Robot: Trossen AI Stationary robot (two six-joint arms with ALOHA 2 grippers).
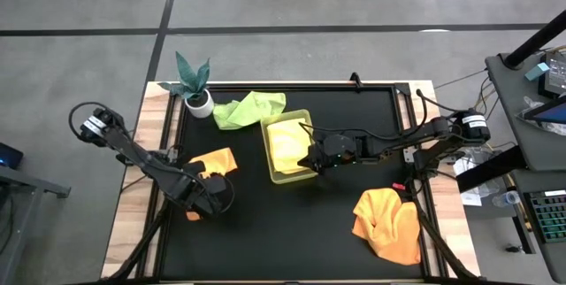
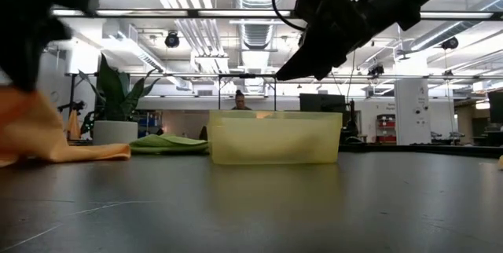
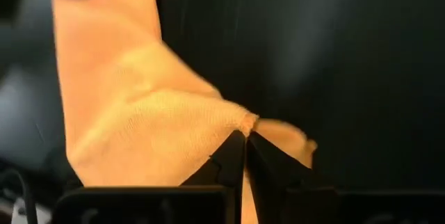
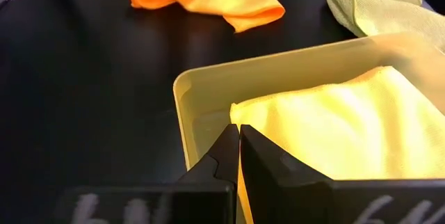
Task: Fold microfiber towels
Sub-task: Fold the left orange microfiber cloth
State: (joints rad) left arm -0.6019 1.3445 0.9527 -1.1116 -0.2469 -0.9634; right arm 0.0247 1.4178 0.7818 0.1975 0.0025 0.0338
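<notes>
**Inspector:** The surface is a black mat (image 1: pixel 292 223) on a wooden table, with an open workshop hall beyond it and a person standing far back behind the tray. Where do the cloths lie?

**Assistant:** The left-hand orange towel (image 1: pixel 215 160) lies at the mat's left side. The left gripper (image 1: pixel 209 193) has its fingers pinched shut on a fold of that towel; the left wrist view shows the cloth bunched at the fingertips (image 3: pixel 245 140). I judge it has taken an edge so as to carry it over for a fold.

**Inspector:** And the right arm?

**Assistant:** The right gripper (image 1: pixel 311 163) hangs at the near edge of the yellow-green tray (image 1: pixel 269 136), fingers together on nothing. A pale yellow towel (image 4: pixel 348 133) lies folded inside the tray, which suggests the tray takes finished cloths.

**Inspector:** The others?

**Assistant:** A light green towel (image 1: pixel 249 109) lies crumpled near the potted plant (image 1: pixel 194 86) at the back left. A second orange towel (image 1: pixel 387 221) lies heaped at the front right, apparently unfolded.

**Inspector:** Any markings?

**Assistant:** None legible on cloths, tray or arms.
</notes>
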